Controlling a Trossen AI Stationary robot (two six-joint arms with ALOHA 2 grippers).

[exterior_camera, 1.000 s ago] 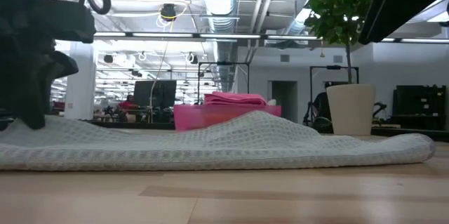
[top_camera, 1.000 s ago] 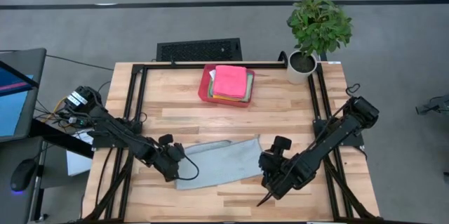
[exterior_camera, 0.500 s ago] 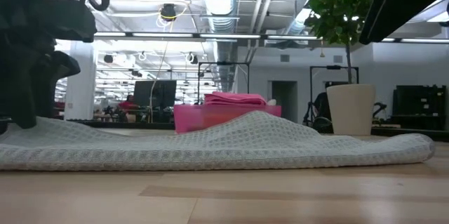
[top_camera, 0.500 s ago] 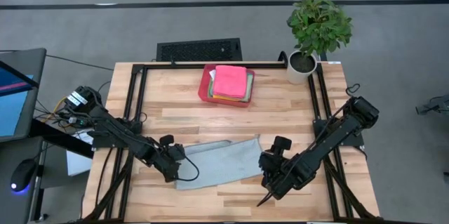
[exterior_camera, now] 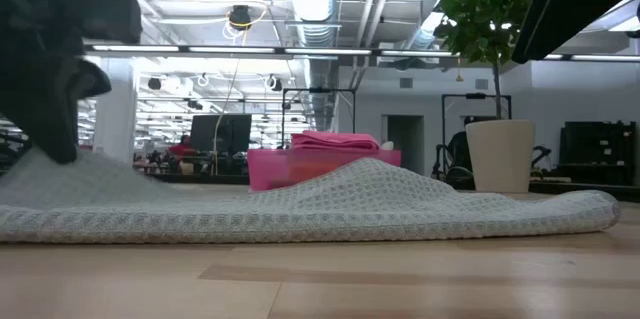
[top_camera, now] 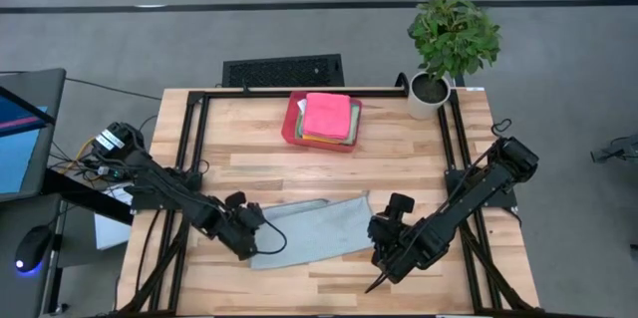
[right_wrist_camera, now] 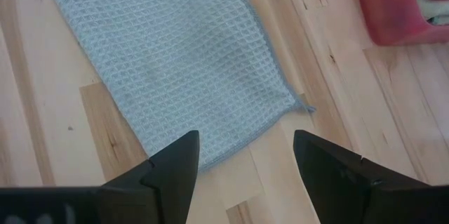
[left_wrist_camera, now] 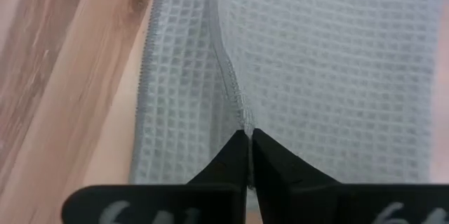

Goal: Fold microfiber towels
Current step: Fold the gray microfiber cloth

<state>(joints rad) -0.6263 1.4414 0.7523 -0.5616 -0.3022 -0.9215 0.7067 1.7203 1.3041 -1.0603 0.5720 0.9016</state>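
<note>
The grey towel (top_camera: pixel 311 230) lies flattened and already doubled lengthwise across the near part of the table (top_camera: pixel 399 154), laid out so its short ends can be brought together. The left gripper (left_wrist_camera: pixel 249 138) is pinched tight on the hemmed edge at the towel's left end, apparently to tug that edge straight. The right gripper (right_wrist_camera: pixel 245 150) hovers with its fingers spread wide just off the towel's right corner, holding nothing, while the other folded towels (top_camera: pixel 327 116) sit stacked in the red tray (top_camera: pixel 290 125) at the far edge.
</note>
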